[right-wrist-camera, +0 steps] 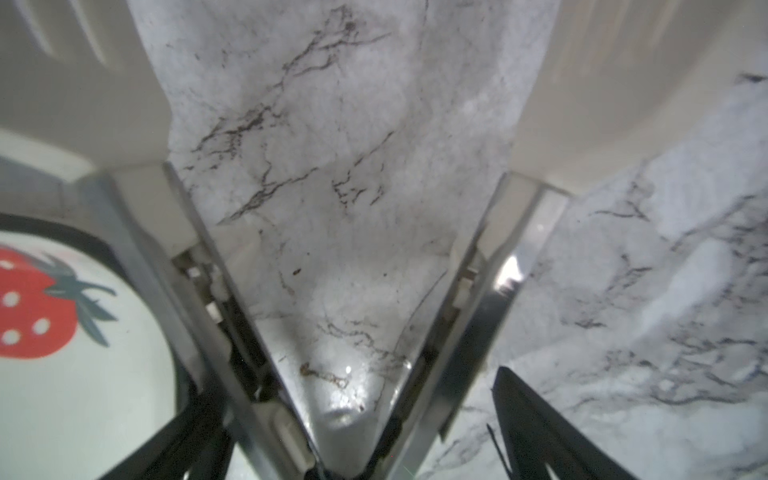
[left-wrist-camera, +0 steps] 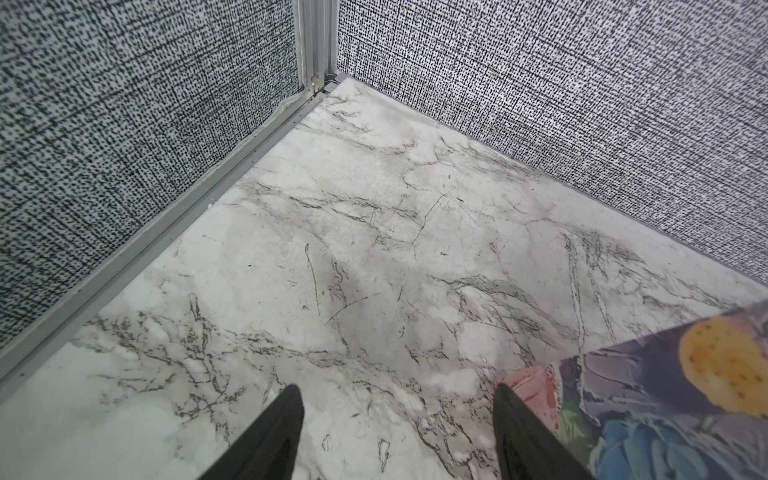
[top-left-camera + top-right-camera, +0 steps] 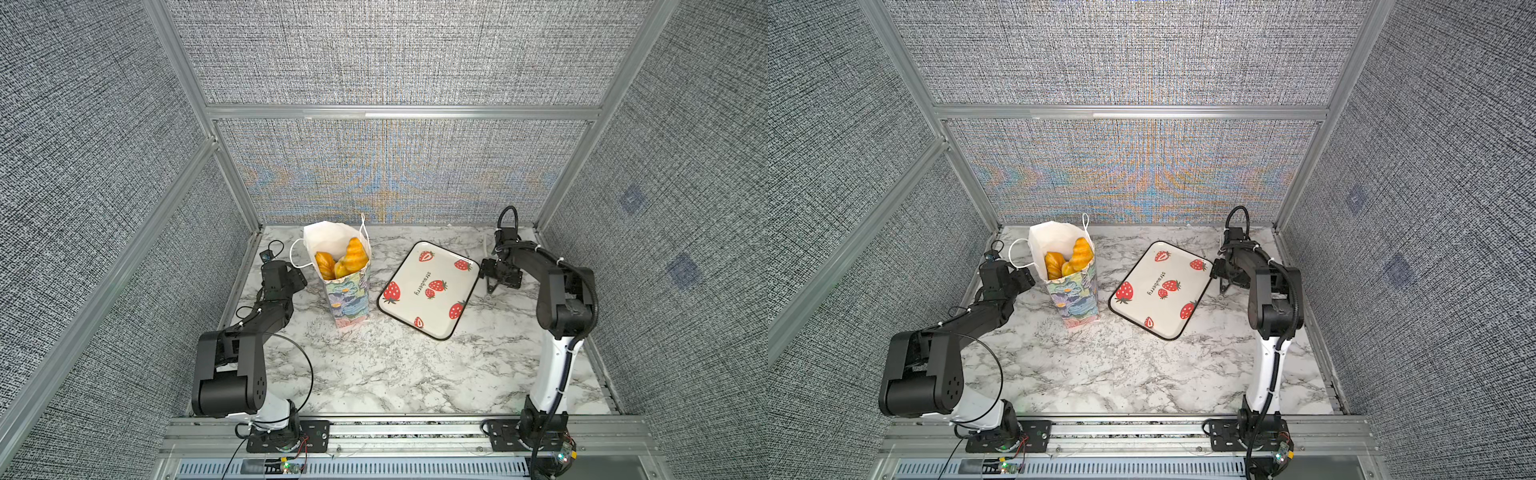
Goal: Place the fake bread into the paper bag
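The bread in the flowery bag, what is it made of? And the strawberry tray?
The bread looks like plastic or foam: glossy orange, with even moulded ridges. The bag looks like paper: creased white inside, printed outside. The strawberry tray seems smooth plastic or melamine; I cannot tell which.

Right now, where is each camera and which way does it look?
Both top views: high at the front, looking down on table, paper bag with fake bread, tray; left arm and right arm show.
Left wrist: on the left arm, facing a far corner; left claw tips and bag's side show.
Right wrist: on the right arm, facing down at tongs between right claw tips.
Shared: top and right wrist views both see the tray.
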Motion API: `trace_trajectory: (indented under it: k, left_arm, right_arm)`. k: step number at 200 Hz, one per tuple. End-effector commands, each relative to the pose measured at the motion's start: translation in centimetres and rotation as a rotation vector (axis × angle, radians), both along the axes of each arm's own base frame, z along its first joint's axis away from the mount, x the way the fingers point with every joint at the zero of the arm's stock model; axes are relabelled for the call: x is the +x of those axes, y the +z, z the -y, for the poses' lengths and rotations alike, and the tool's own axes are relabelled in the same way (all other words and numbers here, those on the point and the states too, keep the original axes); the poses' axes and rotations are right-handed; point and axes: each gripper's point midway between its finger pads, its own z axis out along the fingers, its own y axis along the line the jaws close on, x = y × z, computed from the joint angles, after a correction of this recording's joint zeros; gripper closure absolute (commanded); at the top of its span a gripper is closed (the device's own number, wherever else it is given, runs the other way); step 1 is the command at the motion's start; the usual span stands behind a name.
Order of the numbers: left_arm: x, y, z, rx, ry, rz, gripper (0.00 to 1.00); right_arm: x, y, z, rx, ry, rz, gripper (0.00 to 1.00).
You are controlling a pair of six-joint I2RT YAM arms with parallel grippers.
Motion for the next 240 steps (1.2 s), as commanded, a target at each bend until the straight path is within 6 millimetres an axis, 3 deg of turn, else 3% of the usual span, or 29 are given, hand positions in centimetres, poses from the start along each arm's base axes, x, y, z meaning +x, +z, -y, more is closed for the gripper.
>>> trace_trajectory:
  k: [1, 55, 84, 99, 155, 162, 209, 240]
  left_arm:
    - [0.1, 0.0, -0.6, 0.016, 0.025, -0.007, 0.24]
    - [0.3, 0.8, -0.4, 0.065, -0.012, 0.047, 0.20]
    - [0.6, 1.7, 1.0, 0.071, -0.102, 0.102, 0.19]
    - [0.6, 2.3, 1.7, 0.094, -0.158, 0.152, 0.04]
    - [-0.9, 4.0, 2.9, 0.189, -0.256, 0.268, 0.01]
    - [-1.3, 4.4, 3.2, 0.200, -0.273, 0.289, 0.01]
    - [-4.3, 5.8, 3.6, 0.270, -0.295, 0.428, 0.01]
    - [-6.2, 6.4, 3.6, 0.296, -0.282, 0.490, 0.01]
  right_arm:
    - [0.5, 1.7, -0.2, 0.008, 0.007, 0.063, 0.03]
    - [-0.3, 6.8, -0.3, -0.040, 0.076, 0.280, 0.03]
    - [-0.6, 8.8, -0.3, -0.078, 0.088, 0.380, 0.03]
    - [-0.6, 9.9, -0.3, -0.121, 0.110, 0.434, 0.03]
    - [-1.7, 11.9, -0.6, -0.214, 0.196, 0.642, 0.03]
    - [-2.5, 11.0, -0.8, -0.213, 0.214, 0.646, 0.03]
    - [-3.7, 11.7, -1.4, -0.270, 0.291, 0.779, 0.03]
    - [-4.3, 11.1, -1.0, -0.297, 0.281, 0.791, 0.03]
